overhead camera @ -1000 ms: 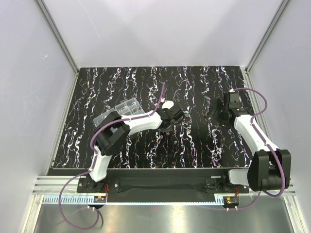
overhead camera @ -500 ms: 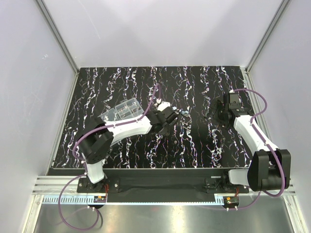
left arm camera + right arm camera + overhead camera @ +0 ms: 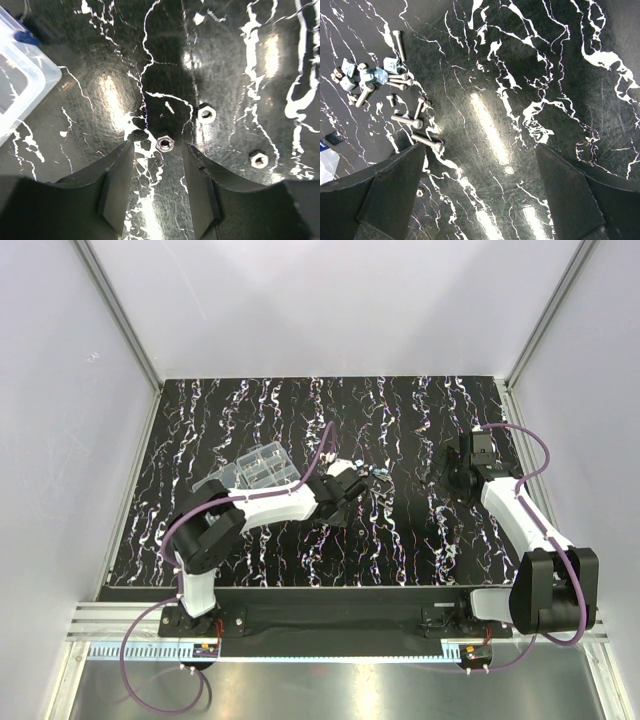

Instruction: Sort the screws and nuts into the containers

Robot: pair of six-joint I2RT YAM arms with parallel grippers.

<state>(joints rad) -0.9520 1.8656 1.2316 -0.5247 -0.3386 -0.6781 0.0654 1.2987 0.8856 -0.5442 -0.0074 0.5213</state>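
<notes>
Marbled table (image 3: 400, 560); left wrist alone shows nut (image 3: 164, 144) between released left end effector (image 3: 159, 152); right end effector (image 3: 480, 152) released.

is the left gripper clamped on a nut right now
No, the nut lies loose on the tabletop between the spread jaws of the left gripper, touching neither.
</notes>
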